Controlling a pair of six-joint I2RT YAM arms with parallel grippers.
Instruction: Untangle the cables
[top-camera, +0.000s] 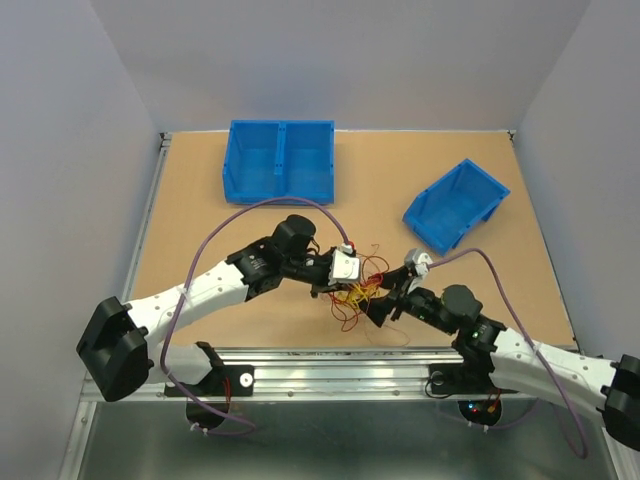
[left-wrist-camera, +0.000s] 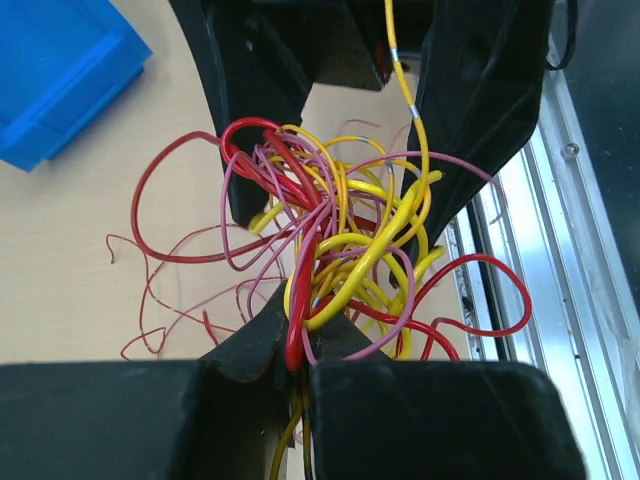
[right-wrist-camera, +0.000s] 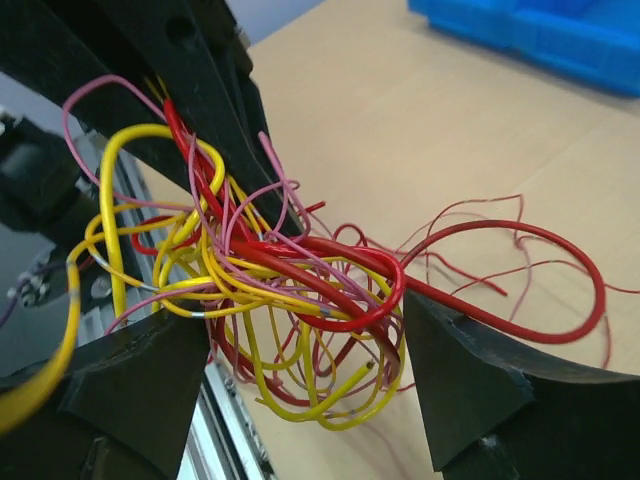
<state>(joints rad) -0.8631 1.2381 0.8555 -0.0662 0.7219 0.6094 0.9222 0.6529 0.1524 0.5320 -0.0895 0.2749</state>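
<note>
Black left fingers tight around cables

The cables are a messy mix of bright red, yellow and dusty pink, and one yellow strand has a little silvery band. The double bin and the single bin are both solid bright blue. Bench is plain tan, jaws matte black, arms white and black.

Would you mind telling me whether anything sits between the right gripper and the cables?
Nothing visible does: the right gripper stands open around the cables, which the left gripper pinches.
</note>
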